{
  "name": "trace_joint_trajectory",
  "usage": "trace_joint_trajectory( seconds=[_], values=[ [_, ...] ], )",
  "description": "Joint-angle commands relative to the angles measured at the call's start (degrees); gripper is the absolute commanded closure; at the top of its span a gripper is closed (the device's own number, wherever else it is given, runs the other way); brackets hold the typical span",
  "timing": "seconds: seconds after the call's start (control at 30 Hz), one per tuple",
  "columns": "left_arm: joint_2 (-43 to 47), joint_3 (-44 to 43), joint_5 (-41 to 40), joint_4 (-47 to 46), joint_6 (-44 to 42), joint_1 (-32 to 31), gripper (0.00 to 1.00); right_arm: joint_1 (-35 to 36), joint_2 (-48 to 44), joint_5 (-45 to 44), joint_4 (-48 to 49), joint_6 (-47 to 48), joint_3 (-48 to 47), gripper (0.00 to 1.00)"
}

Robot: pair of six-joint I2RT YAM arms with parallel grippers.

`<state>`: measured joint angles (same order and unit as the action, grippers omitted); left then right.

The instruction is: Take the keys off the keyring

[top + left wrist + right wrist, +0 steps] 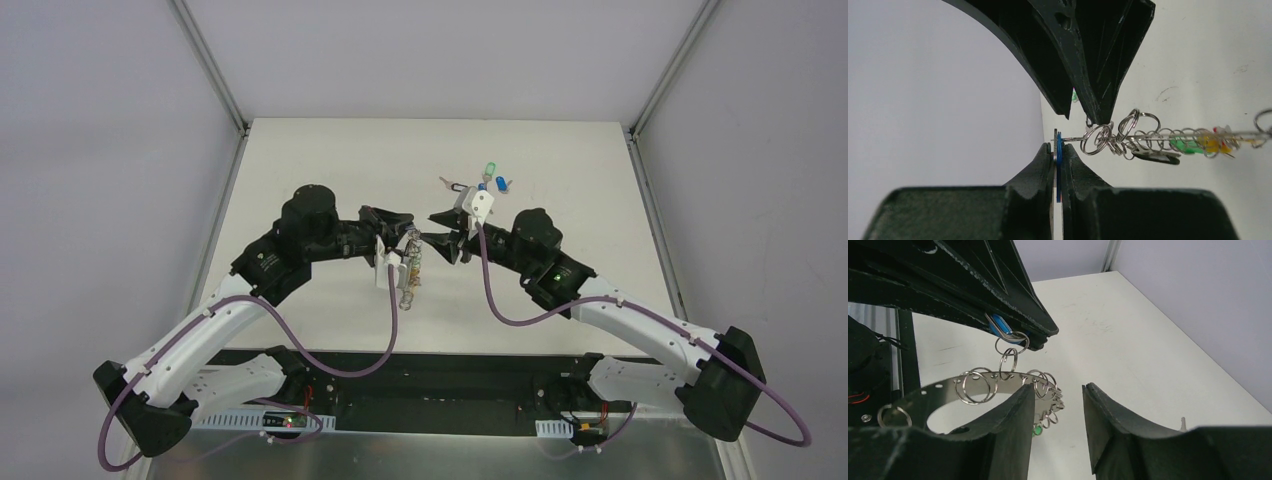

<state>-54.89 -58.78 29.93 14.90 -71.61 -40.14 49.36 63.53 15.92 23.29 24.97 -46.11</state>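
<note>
Keyring (410, 270), top view: hangs off the table (300, 180) between the two arms, below the left gripper (408, 235). The right gripper (432, 228) is just beside it. A few keys, one with a green tag (490, 168) and two with blue tags (501, 184), lie on the matte white surface beyond.

Left wrist view: the left gripper's black ribbed fingers (1045, 165) are pressed together on a blue-tagged key (1059, 150) (thin metal blade against glossy plastic). The keyring shows edge-on as a thin line. It is crowded with wire split rings (1098, 140) and with green (1185, 145) and yellow (1210, 142) tags.

Right wrist view: the keyring (943, 390) is a flat, shiny metal band, perforated along its rim, with wire loops through the holes. The right gripper (1058, 390) stands spread with nothing between its scuffed fingers, and the band's edge is beside the left-hand one.
</note>
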Motion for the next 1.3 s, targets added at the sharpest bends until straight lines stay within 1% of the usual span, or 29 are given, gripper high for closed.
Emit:
trace_joint_trajectory(
  seconds=[0.0, 0.13, 0.3, 0.47, 0.53, 0.7, 0.87, 1.0, 1.13, 1.27],
  values=[
    [0.3, -3.42, 3.11, -1.58, -1.58, -0.11, 1.0, -0.21, 0.03, 2.61, 2.24, 0.23, -3.38, 0.54],
    [0.14, -3.66, 3.31, -1.32, -1.92, -0.11, 1.0, -0.15, 0.37, 4.07, 2.95, -0.83, -3.47, 0.55],
    [-0.33, -4.31, 3.66, -0.04, -3.07, -0.11, 1.0, -0.28, -1.08, 2.65, 2.69, 0.19, -3.28, 0.55],
    [-0.68, -5.14, 4.06, 0.97, -4.27, -0.11, 1.0, -1.99, -2.48, 4.5, -1.53, 0.52, -5.05, 0.55],
    [-0.84, -5.64, 4.03, 1.31, -4.93, -0.11, 1.0, -3.98, -2.76, 7.35, -2.93, -1.03, -5.92, 0.53],
    [-1.45, -7.28, 4.9, 2.77, -6.6, -0.19, 1.0, -9.45, -1.97, 20.44, -3.34, -4.83, -7.28, 0.46],
    [-1.95, -8.89, 7.81, 3.45, -7.35, -0.2, 1.0, -11.65, 0.52, 29.68, -3.3, -6.07, -9.87, 0.36],
    [-2.29, -10.02, 9.53, 3.8, -7.31, -0.2, 1.0, -12.58, 2.33, 35.75, -2.33, -8.92, -11.89, 0.32],
    [-2.67, -10.53, 9.73, 3.91, -7.56, -0.27, 1.0, -12.89, 4.01, 39.44, 0.56, -12.97, -13.03, 0.31],
    [-3.05, -11.12, 10.4, 3.91, -7.56, -0.33, 1.0, -12.87, 5.03, 40.07, 3.48, -15.32, -12.8, 0.33]
  ],
)
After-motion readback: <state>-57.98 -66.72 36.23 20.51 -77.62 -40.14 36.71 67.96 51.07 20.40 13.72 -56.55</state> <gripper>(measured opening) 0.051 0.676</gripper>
